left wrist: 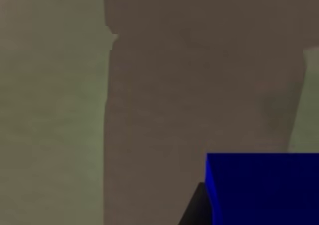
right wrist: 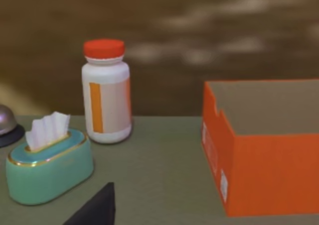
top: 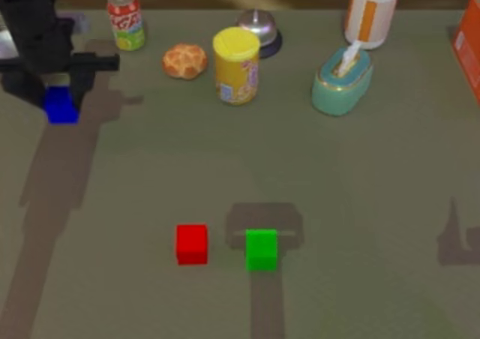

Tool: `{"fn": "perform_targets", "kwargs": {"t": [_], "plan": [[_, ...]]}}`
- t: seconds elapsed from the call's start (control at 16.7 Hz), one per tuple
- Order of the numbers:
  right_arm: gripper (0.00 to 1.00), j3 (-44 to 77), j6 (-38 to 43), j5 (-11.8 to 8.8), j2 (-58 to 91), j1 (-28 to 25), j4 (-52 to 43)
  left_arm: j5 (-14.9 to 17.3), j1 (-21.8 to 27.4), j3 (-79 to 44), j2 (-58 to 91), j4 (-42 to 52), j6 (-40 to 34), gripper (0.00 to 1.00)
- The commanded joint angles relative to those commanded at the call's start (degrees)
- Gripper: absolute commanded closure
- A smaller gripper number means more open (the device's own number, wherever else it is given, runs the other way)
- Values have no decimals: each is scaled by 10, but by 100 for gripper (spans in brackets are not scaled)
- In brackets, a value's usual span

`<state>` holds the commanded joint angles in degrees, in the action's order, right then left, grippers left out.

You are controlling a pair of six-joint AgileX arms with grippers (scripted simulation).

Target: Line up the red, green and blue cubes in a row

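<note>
Orange box (top: 470, 45) cut by the right edge, blue cube (top: 61, 105) partly under the left claw (top: 56, 84), perhaps gripped

Soft even light, long shadows, blurry backdrop

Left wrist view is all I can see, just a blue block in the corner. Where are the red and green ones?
Observer: The red cube and the green cube sit side by side, not touching, in the lower middle of the top view.
Operator: Is my blue one close to them?
Observer: No. The blue cube is far off at the table's left, right under the left pincer and near a soda can.
Operator: What's the other arm doing?
Observer: The right arm is outside the top view. Its wrist camera faces an orange box.
</note>
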<state>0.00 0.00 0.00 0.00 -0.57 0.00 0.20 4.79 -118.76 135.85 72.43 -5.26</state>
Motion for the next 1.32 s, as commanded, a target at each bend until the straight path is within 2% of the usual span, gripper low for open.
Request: {"fn": "perform_targets", "kwargs": {"t": [0.36, 0.54, 0.72, 1.08, 1.2, 1.32], "plan": [[0, 0, 0, 0, 0, 0, 0, 0, 4, -8, -2, 8, 0, 100], [0, 0, 0, 0, 0, 0, 0, -1, 42, -23, 7, 17, -39, 100], [0, 0, 0, 0, 0, 0, 0, -2, 134, -44, 17, 33, -129, 100], [0, 0, 0, 0, 0, 0, 0, -3, 389, -80, 27, 66, -379, 100], [0, 0, 0, 0, 0, 0, 0, -4, 449, -86, 24, 71, -439, 100], [0, 0, 0, 0, 0, 0, 0, -5, 484, -90, 19, 72, -475, 100]]}}
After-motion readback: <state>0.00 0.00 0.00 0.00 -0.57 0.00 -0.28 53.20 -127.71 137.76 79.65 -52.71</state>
